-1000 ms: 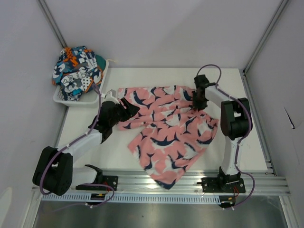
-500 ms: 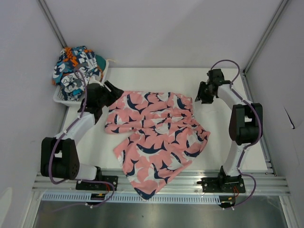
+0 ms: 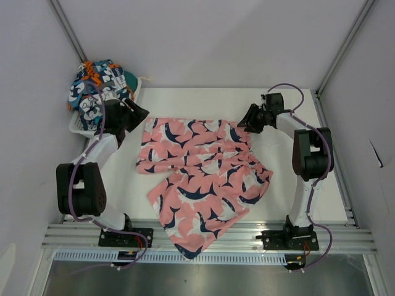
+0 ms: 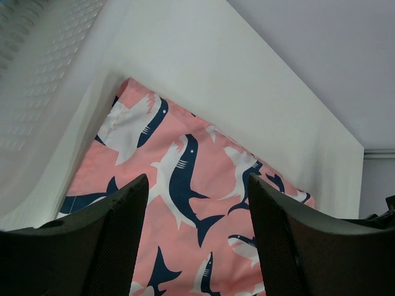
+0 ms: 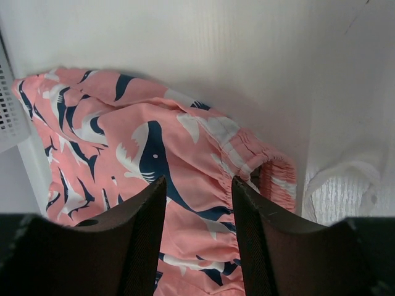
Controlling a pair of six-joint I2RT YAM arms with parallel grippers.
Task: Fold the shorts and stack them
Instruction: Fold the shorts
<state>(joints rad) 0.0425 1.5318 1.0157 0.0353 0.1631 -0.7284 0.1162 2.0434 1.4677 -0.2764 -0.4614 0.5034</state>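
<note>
Top external view tells it best. A second ago only the right arm was on a waistband corner of the pink shark-print shorts (image 3: pixel 203 176), and now it's let go. The shorts have slid a bit toward the left edge of the bench (image 3: pixel 302 191) and lie more spread out, with the waistband running along the far side. One leg trails down to the near edge and laps over the metal rail (image 3: pixel 247 233) there.

The left end effector (image 3: pixel 139 115) has backed off toward the far-left corner, just beside the white basket (image 3: pixel 83 128). Its wrist cam shows the fingers (image 4: pixel 117 246) well apart with nothing between them, only shark fabric below. The right end effector (image 3: pixel 244 123) sits just off the right waistband corner, jaws apart too and the gap empty, so it's clear of the elastic.

My read: that was a drag-and-flatten move and it's finished. The actual folding hasn't started, and the leg fabric near the middle still looks rumpled.

The patchwork shorts (image 3: pixel 102 86) are still bunched up in the basket, untouched, so the stack is a long way off.

Writing-wise there's nothing: no tag, logo or label I can read on either pair, the basket or the arms.
</note>
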